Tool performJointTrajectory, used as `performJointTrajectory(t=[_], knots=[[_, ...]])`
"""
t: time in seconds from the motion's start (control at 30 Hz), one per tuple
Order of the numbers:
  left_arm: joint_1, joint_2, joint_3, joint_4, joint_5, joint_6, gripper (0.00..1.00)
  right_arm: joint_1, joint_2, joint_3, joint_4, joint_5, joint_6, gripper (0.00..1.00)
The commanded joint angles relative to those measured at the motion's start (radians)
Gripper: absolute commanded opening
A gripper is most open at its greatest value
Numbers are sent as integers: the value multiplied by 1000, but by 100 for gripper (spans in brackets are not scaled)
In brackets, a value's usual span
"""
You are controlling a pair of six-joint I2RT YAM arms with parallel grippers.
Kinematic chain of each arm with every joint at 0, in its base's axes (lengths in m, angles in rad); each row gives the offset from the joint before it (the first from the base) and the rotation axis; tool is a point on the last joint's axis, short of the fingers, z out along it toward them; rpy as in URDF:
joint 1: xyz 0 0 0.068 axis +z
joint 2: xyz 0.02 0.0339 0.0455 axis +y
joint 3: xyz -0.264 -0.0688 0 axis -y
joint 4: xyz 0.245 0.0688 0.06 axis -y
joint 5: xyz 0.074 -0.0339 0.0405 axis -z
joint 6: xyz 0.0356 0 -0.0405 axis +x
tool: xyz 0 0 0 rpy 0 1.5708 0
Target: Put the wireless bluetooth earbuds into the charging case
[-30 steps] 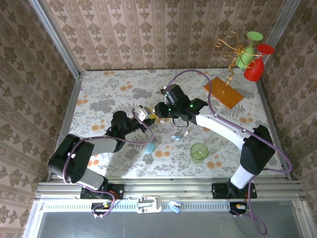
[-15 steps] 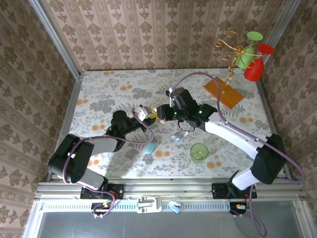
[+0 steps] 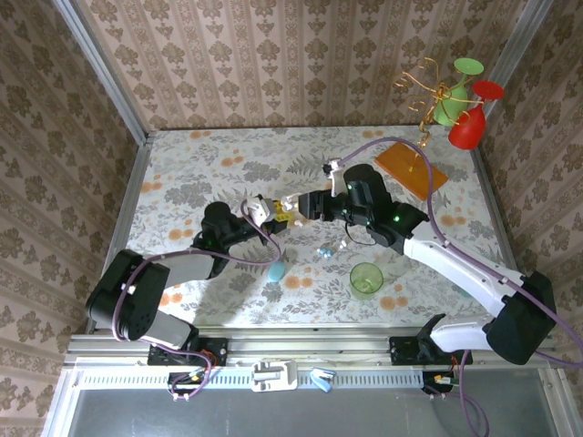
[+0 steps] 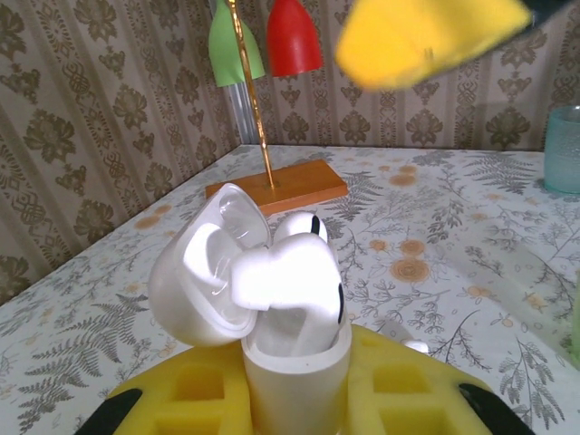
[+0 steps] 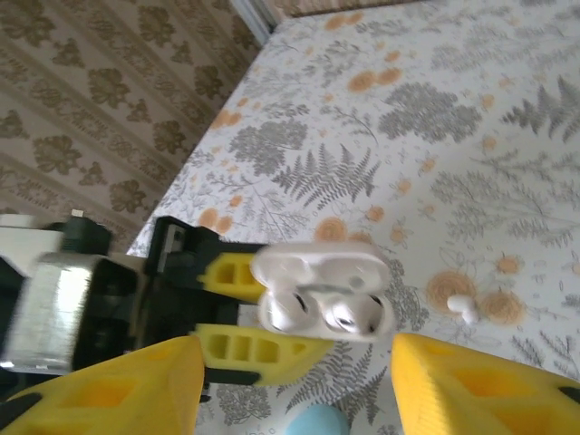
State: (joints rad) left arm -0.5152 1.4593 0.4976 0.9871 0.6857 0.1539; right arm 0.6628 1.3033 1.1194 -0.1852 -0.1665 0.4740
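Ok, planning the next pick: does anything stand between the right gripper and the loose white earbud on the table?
Nothing visible does. The white earbud lies bare on the tablecloth, apart from the open case, and the right gripper is open.

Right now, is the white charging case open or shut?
Open. The charging case has its lid swung back, and white earbuds sit in its body.
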Motion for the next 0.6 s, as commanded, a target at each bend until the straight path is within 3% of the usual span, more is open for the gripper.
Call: performJointTrajectory(t=[0.0, 0.3, 0.57], knots=[[6, -25, 27, -19, 36, 30, 0, 3, 24, 88, -106, -44, -48, 52], [6, -34, 30, -27, 6, 47, 0, 36, 192, 275, -343, -11, -24, 46], [3, -21, 35, -28, 5, 50, 0, 59, 280, 354, -409, -5, -15, 42]])
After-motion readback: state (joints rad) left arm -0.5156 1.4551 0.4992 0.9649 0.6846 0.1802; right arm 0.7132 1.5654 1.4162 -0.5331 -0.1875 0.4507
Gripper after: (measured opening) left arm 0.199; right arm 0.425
